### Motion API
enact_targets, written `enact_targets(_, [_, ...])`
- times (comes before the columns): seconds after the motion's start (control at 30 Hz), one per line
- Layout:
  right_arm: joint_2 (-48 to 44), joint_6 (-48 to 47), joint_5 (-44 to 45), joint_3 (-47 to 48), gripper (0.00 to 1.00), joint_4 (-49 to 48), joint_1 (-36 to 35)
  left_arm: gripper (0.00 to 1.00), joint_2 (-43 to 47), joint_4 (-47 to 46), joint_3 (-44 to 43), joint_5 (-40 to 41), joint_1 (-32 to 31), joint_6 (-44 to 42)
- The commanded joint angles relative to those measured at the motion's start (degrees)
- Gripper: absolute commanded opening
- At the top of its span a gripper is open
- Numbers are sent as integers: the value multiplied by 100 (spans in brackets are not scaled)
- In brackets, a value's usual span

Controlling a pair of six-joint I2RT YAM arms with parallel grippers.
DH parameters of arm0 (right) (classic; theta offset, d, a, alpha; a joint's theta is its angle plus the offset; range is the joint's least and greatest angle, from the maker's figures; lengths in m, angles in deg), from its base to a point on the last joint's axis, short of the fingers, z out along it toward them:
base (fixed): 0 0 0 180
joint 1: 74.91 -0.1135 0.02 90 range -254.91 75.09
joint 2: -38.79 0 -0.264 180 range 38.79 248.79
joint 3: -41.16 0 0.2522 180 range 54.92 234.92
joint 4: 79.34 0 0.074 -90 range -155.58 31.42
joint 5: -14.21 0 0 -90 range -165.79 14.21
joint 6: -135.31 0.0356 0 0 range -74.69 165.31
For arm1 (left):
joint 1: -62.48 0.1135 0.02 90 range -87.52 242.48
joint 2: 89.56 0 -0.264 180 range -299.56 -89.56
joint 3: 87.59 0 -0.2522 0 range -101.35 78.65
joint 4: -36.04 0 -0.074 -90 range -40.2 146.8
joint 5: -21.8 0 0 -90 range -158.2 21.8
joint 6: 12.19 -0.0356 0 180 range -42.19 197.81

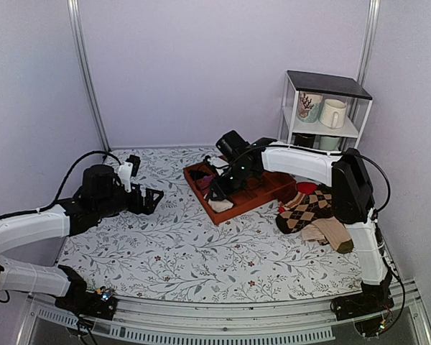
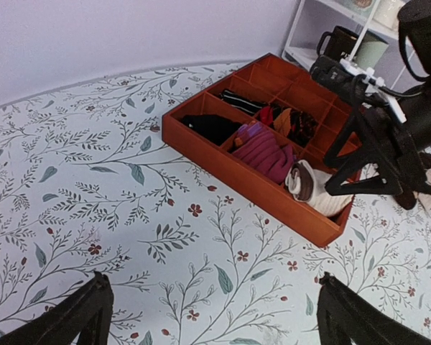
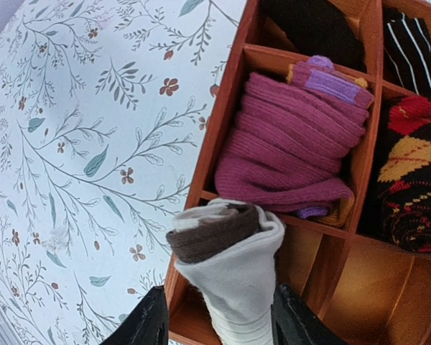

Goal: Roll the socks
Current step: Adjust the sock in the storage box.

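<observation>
The cream-white socks are rolled into one bundle (image 3: pixel 230 251) with the dark brown band showing at its end. The bundle stands in the near corner compartment of the wooden tray (image 3: pixel 223 122). It also shows in the top view (image 1: pixel 220 205) and the left wrist view (image 2: pixel 316 188). My right gripper (image 3: pixel 223 320) is half open and closing, with its fingers on either side of the bundle; it hangs over the tray corner (image 1: pixel 219 192). My left gripper (image 1: pixel 152 201) is open and empty above the bare floral cloth (image 2: pixel 212 309), left of the tray (image 2: pixel 237 169).
Other tray compartments hold magenta socks (image 3: pixel 287 136), black socks and a red-and-yellow argyle pair. Brown-and-tan argyle socks (image 1: pixel 309 208) and a plain tan sock (image 1: pixel 330 231) lie right of the tray. A white shelf with mugs (image 1: pixel 323 108) stands at the back right.
</observation>
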Motion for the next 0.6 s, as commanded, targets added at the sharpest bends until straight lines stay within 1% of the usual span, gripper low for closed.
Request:
enact_targets(0.0, [369,-190,-279,210,50,-111,62,99,-43,35,-141,-68,84,-115])
enact_targets(0.1, [384,-186,-363,211,44,-102,95,99,-43,48,-134,-45,84,-126])
enact_targets(0.17, [639,-184,-385,198,39,-90,116,100,-43,48,-126,-47,84,-133])
enact_targets(0.2, [669,-184,-388,196,36,-87,117,100,-43,48,-130,-54,84,-135])
enact_targets(0.23, [688,-184,-422,197,28,-73,113,100,-45,48,-127,-56,84,-135])
enact_targets(0.3, [708,-175,-480,175,18,-88,118,99,-35,48,-123,-55,84,-135])
enact_targets(0.37, [743,-173,-522,165,12,-89,116,100,-34,57,-113,-59,84,-130])
enact_targets(0.43, [802,-174,-509,193,8,-10,116,99,-19,64,-104,-65,84,-126])
enact_targets(0.57, [948,-72,-503,235,6,152,87,100,22,70,-63,-25,84,-126])
